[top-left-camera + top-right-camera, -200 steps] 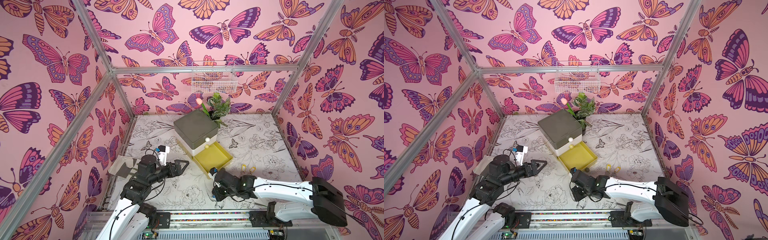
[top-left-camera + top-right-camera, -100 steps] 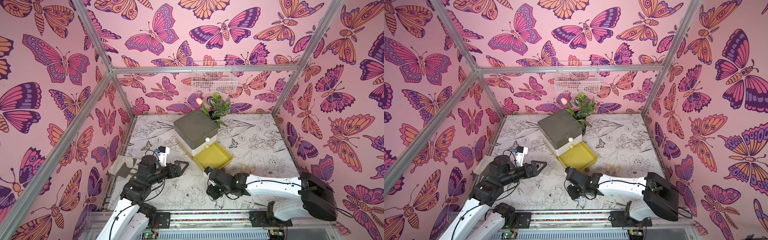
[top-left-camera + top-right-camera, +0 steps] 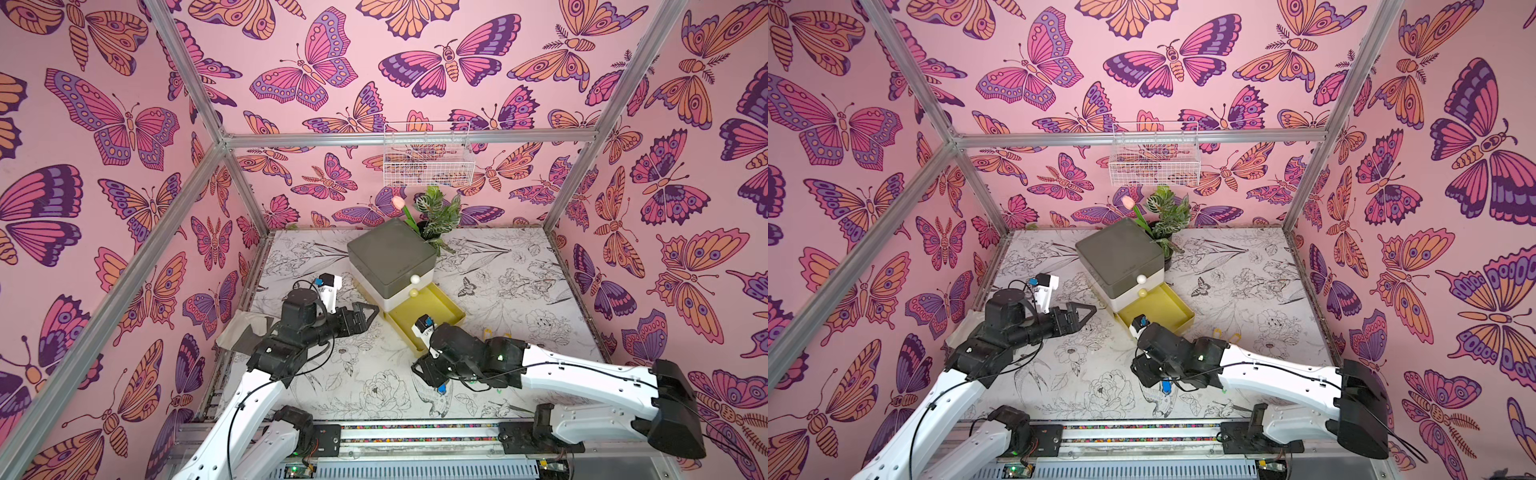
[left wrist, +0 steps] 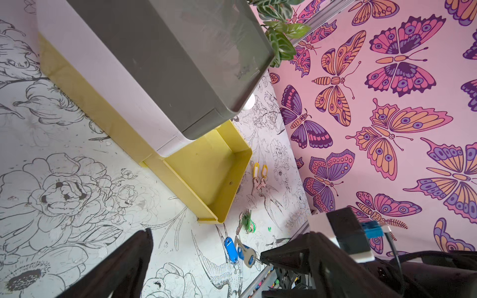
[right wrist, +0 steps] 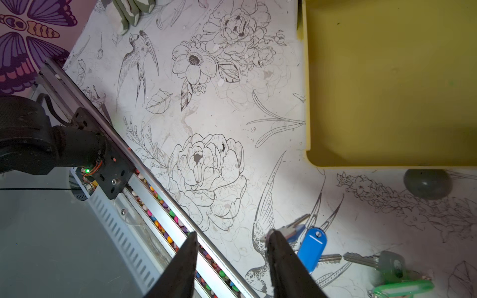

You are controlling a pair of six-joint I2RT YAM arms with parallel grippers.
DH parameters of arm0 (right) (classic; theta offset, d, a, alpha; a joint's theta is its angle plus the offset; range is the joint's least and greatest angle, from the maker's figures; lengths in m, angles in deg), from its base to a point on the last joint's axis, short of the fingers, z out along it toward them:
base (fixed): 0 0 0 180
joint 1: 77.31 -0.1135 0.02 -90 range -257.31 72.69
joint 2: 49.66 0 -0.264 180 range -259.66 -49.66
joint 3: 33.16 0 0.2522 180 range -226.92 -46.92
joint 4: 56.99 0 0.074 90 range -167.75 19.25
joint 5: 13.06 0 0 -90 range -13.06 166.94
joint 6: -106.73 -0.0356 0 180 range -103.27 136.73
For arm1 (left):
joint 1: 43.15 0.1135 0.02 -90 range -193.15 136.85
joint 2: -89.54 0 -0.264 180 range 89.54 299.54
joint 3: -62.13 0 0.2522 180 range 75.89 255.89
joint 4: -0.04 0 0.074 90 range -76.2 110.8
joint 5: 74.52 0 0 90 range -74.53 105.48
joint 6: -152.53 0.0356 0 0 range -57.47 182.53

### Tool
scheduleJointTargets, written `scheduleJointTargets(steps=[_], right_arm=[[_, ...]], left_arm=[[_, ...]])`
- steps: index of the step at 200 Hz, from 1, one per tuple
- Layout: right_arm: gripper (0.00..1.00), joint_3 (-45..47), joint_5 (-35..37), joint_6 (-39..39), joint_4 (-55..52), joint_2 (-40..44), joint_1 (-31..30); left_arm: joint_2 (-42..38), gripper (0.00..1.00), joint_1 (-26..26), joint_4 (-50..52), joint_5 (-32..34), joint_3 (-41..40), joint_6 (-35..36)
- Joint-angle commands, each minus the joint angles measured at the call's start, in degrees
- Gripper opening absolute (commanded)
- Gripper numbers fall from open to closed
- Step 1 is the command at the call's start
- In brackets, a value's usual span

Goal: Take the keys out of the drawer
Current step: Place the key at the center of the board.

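The yellow drawer (image 3: 455,320) (image 4: 240,185) (image 5: 307,103) stands pulled out of the small cabinet (image 3: 390,253), with nothing in it. All the keys lie on the table. A blue-tagged bunch (image 5: 311,249) (image 4: 231,249) sits just off the drawer's front corner. A green-tagged bunch (image 5: 402,286) (image 4: 249,222) lies beside it. Two yellow-tagged keys (image 3: 496,333) (image 4: 259,171) lie further right. My right gripper (image 5: 233,233) is open, well above the table. Its fingers are well above the blue-tagged keys, with nothing between the fingers. My left gripper (image 3: 372,315) (image 3: 1090,311) hovers open, left of the cabinet.
A potted plant (image 3: 436,216) stands behind the cabinet and a white wire basket (image 3: 428,162) hangs on the back wall. A folded grey cloth (image 3: 245,332) lies at the table's left edge. The metal rail (image 5: 154,185) runs along the front edge, close to my right gripper.
My right gripper has gone from shut to open, and its arm has risen near the drawer's front corner. The left arm has moved slightly toward the back.
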Motion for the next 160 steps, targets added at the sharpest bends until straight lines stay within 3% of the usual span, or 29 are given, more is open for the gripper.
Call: scheduleJointTargets(steps=[1,34,57,87,130,160], right_arm=[[0.48,1.51,0.61,0.47,-2.36,0.45,-0.12],[0.48,1.47,-3.42,1.67,-3.59,-3.68,-0.17],[0.48,-3.20,-7.24,4.43,-8.90,-11.75,-0.18],[0.49,-9.84,-5.04,5.92,-16.90,-18.99,-0.77],[0.49,-7.28,-3.01,2.80,-11.20,-10.72,-0.50],[0.49,-1.58,-3.27,-4.71,-8.57,-0.85,4.94]], left_arm=[[0.26,1.00,0.39,-1.94,0.42,0.57,1.56],[-0.43,1.00,0.42,-1.94,0.67,-0.65,1.16],[-1.29,0.99,0.55,-1.81,0.87,-1.37,0.99],[-2.71,0.99,1.29,-1.40,0.98,-1.73,0.64],[-3.31,0.99,1.98,-1.26,1.12,-1.62,0.60],[0.78,0.99,1.85,-2.67,0.67,1.41,1.77]])
